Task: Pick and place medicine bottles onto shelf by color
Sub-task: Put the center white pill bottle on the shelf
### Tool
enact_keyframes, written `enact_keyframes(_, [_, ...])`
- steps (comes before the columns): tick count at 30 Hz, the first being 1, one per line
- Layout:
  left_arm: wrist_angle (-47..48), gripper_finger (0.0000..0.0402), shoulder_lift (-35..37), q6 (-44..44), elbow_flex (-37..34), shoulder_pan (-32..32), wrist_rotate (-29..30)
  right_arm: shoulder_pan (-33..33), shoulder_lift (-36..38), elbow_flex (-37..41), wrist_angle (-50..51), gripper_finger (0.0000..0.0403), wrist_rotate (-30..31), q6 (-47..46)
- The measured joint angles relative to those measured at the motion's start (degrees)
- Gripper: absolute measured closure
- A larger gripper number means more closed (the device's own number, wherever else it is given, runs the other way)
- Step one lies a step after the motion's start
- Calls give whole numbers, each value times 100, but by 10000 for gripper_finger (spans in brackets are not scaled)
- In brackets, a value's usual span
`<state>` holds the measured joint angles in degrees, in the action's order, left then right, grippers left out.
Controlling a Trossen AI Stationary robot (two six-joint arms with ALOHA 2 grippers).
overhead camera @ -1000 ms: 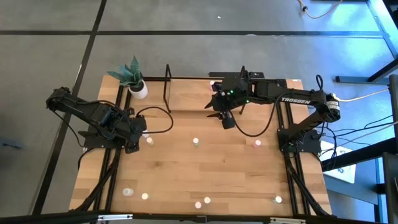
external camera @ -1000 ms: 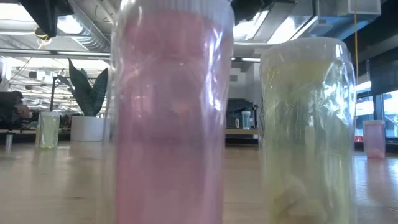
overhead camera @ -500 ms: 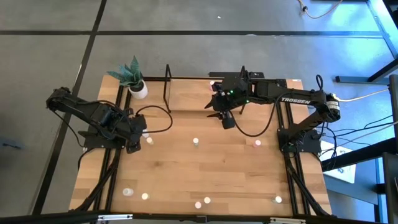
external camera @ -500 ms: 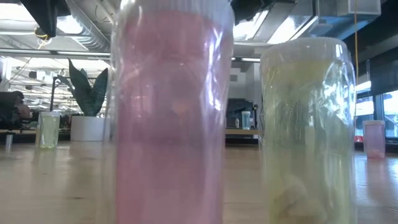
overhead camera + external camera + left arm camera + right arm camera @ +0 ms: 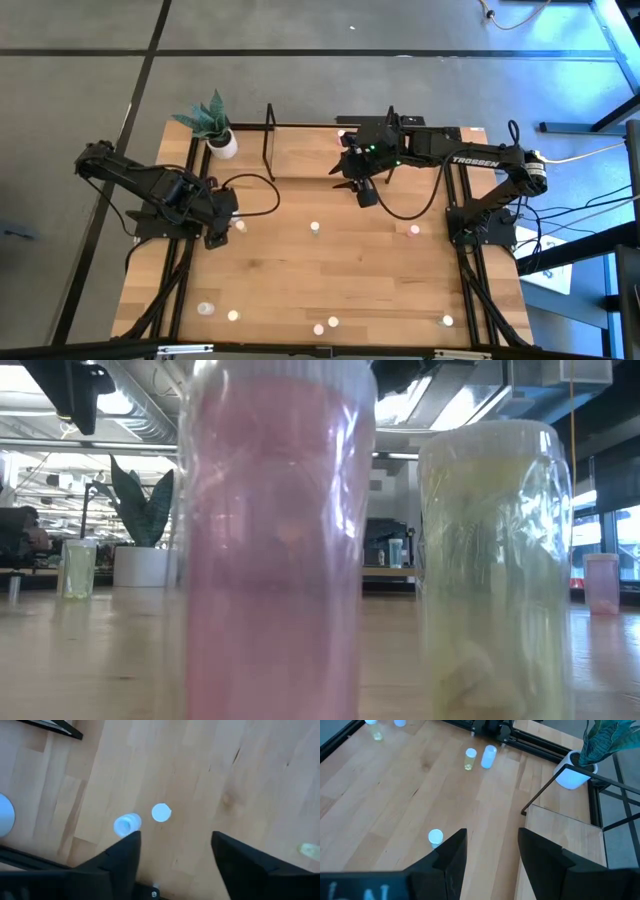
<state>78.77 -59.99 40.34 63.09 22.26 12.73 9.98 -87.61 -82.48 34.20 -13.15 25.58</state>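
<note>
Bottles (image 5: 314, 228) dot the surface (image 5: 330, 270); the shelf (image 5: 300, 152), top centre, holds one. Left hand (image 5: 172, 851) and right hand (image 5: 487, 851) are both released. Only the low view shows a pink bottle (image 5: 275, 540) up close.

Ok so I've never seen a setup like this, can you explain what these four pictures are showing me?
Two dark robot arms work at a wooden table. The overhead picture shows both. The left gripper is beside two small medicine bottles; the right gripper is by the shelf, a light board with black end frames. Both grippers are open and hold nothing. More bottles are scattered over the table, and a potted plant stands at one corner. The table-level picture looks past a pink bottle and a yellowish bottle close to the lens. The other two come from cameras on each wrist.
</note>
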Motion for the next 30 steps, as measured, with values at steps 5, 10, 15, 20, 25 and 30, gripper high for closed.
enact_keyframes(5, [2,105,0,-27,2,5,-4,0,0,0,-2,224,0,0])
enact_keyframes(10, [-33,101,0,-33,0,229,-330,0,0,0,-2,224,0,0])
enact_keyframes(15, [-31,103,0,4,2,379,-10,0,0,0,-2,224,2,0])
enact_keyframes(20, [-28,103,0,2,0,215,-2,0,0,0,-2,224,1,0])
enact_keyframes(25, [-68,103,7,-177,-101,-62,-62,0,0,0,0,224,0,0])
enact_keyframes(30, [-565,103,0,-476,-689,-401,-474,0,0,0,-2,224,1,-1])
